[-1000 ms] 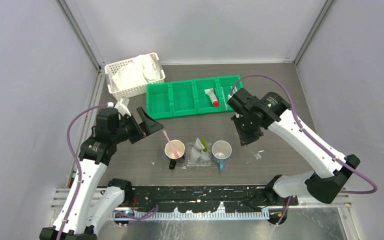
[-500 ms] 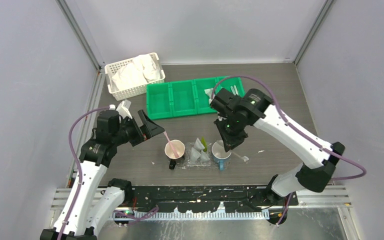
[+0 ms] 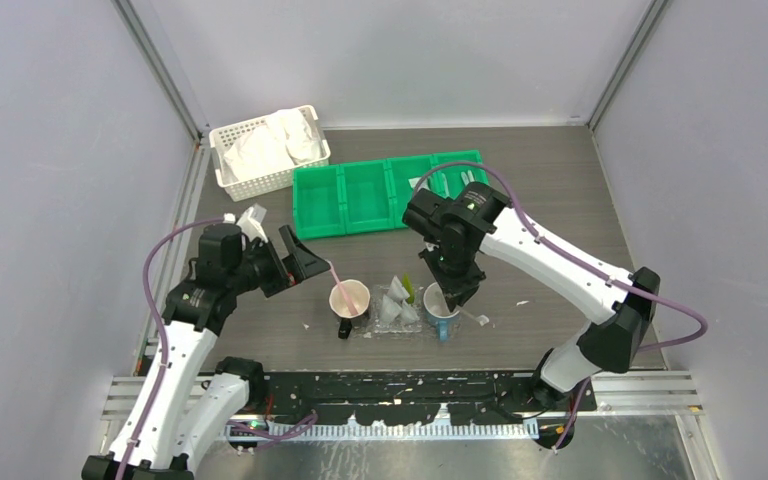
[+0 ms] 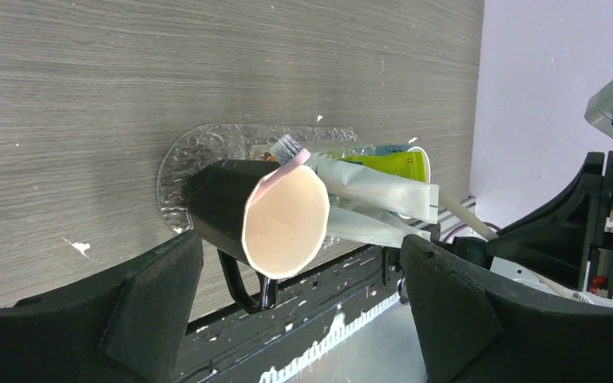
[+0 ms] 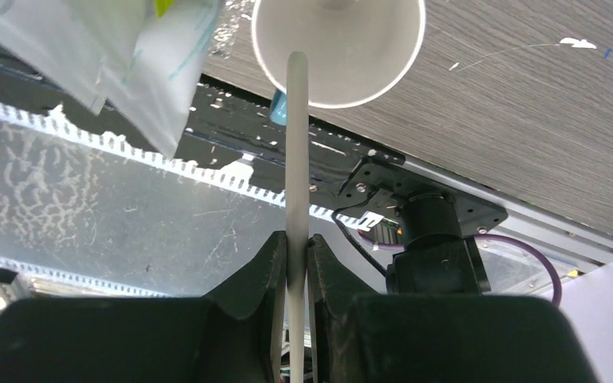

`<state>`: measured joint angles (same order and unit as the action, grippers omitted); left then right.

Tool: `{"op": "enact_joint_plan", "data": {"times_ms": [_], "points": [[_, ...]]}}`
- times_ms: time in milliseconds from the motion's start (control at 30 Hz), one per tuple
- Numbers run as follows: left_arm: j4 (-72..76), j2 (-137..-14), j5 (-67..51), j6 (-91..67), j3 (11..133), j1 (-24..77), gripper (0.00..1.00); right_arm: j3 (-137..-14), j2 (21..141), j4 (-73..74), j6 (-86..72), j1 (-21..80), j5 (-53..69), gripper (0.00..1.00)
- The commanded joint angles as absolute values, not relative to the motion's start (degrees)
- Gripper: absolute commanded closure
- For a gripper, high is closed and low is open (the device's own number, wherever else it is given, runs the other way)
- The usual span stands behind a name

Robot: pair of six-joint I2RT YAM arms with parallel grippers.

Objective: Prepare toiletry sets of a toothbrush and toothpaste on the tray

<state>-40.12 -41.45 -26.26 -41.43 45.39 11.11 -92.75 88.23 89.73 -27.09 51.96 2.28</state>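
You're mid-drop on the second set. Your right hand (image 5: pixel 295 243) is pinched shut on the white toothbrush (image 5: pixel 295 144), with the brush's free end lined up over the mouth of the blue mug (image 3: pixel 442 308). That mug sits at the right end of the clear tray (image 4: pixel 177 163), near the middle of the worktop. The toothpaste tubes (image 4: pixel 371 190) lean just left of it, between it and the black mug (image 4: pixel 223 199) holding the pink toothbrush (image 4: pixel 286 149). Your left hand (image 4: pixel 299 263) is wide open with nothing in it, off to the left. Next I'd go straight down past the rim and let go only once the end is inside.
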Motion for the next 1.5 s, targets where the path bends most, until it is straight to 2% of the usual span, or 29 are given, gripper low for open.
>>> {"op": "enact_joint_plan", "data": {"times_ms": [0,233,633,1100,1467], "points": [[-38.1,-40.75,-27.99,-40.16,44.97,10.72,0.05,-92.37,89.41,99.67,-27.62,52.07,-2.67,0.99],[-38.1,-40.08,-28.04,-40.2,44.23,10.72,0.05,-90.88,90.69,98.28,-26.92,49.69,-5.28,0.99],[-38.42,-39.57,-27.91,-40.08,43.88,10.72,0.05,-84.7,93.0,92.11,-24.41,48.77,0.77,0.99],[-38.06,-39.83,-27.5,-40.01,42.9,10.72,0.05,-84.84,97.92,88.59,-22.08,48.75,3.57,0.99],[-37.6,-40.89,-26.99,-39.82,42.8,10.72,0.05,-90.57,101.46,88.42,-20.67,48.19,2.05,0.99]]}}
